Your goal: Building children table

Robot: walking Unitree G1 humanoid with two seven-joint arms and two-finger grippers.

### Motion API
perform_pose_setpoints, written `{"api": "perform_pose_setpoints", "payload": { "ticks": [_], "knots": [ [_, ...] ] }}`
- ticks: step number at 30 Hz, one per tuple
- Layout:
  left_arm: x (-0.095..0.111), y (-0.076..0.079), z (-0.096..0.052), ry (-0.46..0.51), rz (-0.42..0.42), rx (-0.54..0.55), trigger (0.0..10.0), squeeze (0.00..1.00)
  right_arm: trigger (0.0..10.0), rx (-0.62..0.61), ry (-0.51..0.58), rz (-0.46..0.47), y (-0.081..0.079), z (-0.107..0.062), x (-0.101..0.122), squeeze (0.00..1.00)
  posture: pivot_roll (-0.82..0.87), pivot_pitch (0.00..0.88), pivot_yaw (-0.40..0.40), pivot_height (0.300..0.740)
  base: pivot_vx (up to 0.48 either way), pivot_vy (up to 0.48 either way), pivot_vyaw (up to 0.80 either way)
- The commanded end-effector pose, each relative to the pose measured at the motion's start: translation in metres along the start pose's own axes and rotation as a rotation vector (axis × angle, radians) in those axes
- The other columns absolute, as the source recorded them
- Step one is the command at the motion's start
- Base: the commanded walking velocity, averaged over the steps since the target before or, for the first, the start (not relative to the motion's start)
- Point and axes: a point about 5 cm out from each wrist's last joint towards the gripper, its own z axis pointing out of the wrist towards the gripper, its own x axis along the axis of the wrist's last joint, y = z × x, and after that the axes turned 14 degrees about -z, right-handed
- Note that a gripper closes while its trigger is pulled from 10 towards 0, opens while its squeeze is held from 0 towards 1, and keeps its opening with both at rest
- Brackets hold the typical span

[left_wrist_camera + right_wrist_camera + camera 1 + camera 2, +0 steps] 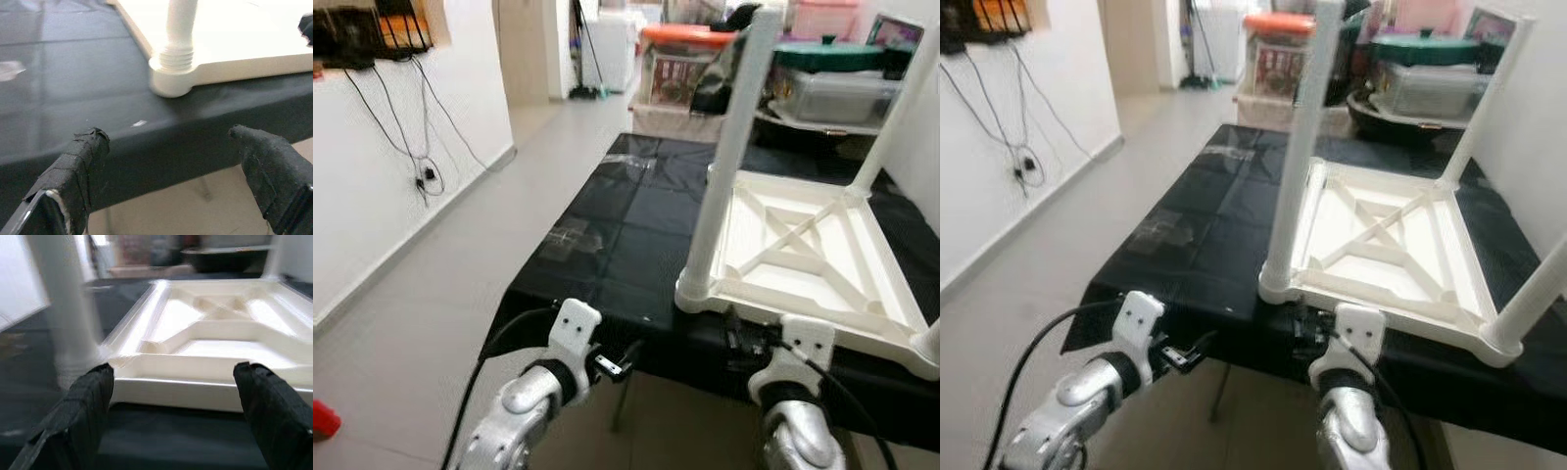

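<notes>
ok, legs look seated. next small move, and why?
Probably ease the right gripper forward onto the near rim of the upturned white table. Its open fingers already face that edge squarely, while the left gripper, also open, sits lower, by the black cloth edge.

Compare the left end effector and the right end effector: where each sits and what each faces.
The left end effector hangs beside the black-covered table's near edge, facing the front left leg; the right end effector faces the near rim of the upturned white tabletop. The left looks across bare black cover; the right looks into the tabletop's ribbed underside. Both are open, holding nothing, with black fingers.
</notes>
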Motion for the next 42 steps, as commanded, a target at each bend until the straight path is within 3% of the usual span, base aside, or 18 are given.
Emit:
{"api": "perform_pose_setpoints", "payload": {
  "ticks": [1, 14, 18, 28, 33, 34, 36, 37, 38, 39, 40, 41, 42],
  "knots": [
    [-0.002, -0.005, -0.002, -0.007, 0.0, 0.017, 10.0, 0.0, 10.0, 0.035, -0.004, 0.016, -0.006, 0.001, -0.002, 0.0, 0.17, 0.0, -0.036, 0.74, 0.0, 0.0, 0.0],
    [-0.003, -0.002, -0.002, -0.005, -0.017, 0.006, 10.0, 0.0, 10.0, 0.087, 0.018, 0.017, -0.008, 0.01, -0.001, 0.0, 0.17, 0.0, -0.049, 0.74, 0.0, 0.0, 0.0],
    [-0.004, 0.0, -0.003, -0.004, -0.02, 0.001, 10.0, 0.0, 10.0, 0.126, 0.024, -0.002, -0.01, 0.019, 0.002, 0.0, 0.17, 0.0, -0.057, 0.74, 0.0, 0.0, -0.78],
    [-0.005, 0.0, -0.004, -0.002, -0.024, 0.004, 10.0, 0.0, 10.0, 0.206, 0.06, -0.04, -0.018, 0.02, 0.006, 0.0, 0.17, 0.0, -0.063, 0.74, 0.0, 0.0, -0.48],
    [-0.006, 0.002, -0.005, -0.004, -0.026, -0.002, 10.0, 0.0, 10.0, 0.263, 0.071, -0.047, -0.009, 0.034, 0.011, 0.0, 0.17, 0.0, -0.062, 0.74, 0.0, 0.0, 0.0],
    [-0.006, 0.003, -0.006, -0.003, -0.027, -0.007, 10.0, 0.0, 10.0, 0.274, 0.071, -0.066, -0.003, 0.044, 0.014, 0.0, 0.17, 0.0, -0.066, 0.74, 0.0, 0.0, 0.0],
    [-0.006, 0.003, -0.006, -0.003, -0.027, -0.007, 10.0, 0.0, 10.0, 0.274, 0.071, -0.066, -0.003, 0.044, 0.014, 0.0, 0.17, 0.0, -0.066, 0.74, 0.0, 0.0, 0.0],
    [-0.006, 0.005, -0.007, -0.003, -0.024, -0.013, 10.0, 0.0, 10.0, 0.286, 0.051, -0.139, 0.009, 0.059, 0.015, 0.0, 0.18, 0.0, -0.07, 0.74, 0.0, 0.0, 0.0],
    [-0.006, 0.005, -0.007, -0.003, -0.024, -0.013, 10.0, 0.0, 10.0, 0.286, 0.051, -0.139, 0.009, 0.059, 0.015, 0.0, 0.18, 0.0, -0.07, 0.74, 0.0, 0.0, 0.0],
    [-0.005, 0.007, -0.009, -0.003, -0.021, -0.019, 10.0, 0.0, 10.0, 0.302, 0.023, -0.21, 0.023, 0.074, 0.017, 0.0, 0.18, 0.0, -0.076, 0.74, 0.0, 0.0, 0.0],
    [-0.005, 0.007, -0.009, -0.003, -0.021, -0.019, 10.0, 0.0, 10.0, 0.302, 0.023, -0.21, 0.023, 0.074, 0.017, 0.0, 0.18, 0.0, -0.076, 0.74, 0.0, 0.0, 0.0],
    [-0.005, 0.009, -0.01, -0.003, -0.018, -0.024, 10.0, 0.0, 10.0, 0.315, -0.018, -0.283, 0.038, 0.088, 0.018, 0.0, 0.19, 0.0, -0.079, 0.74, 0.0, 0.0, 0.0],
    [-0.005, 0.009, -0.01, -0.003, -0.018, -0.024, 10.0, 0.0, 10.0, 0.315, -0.018, -0.283, 0.038, 0.088, 0.018, 0.0, 0.19, 0.0, -0.079, 0.74, 0.0, 0.0, 0.0]
  ]
}}
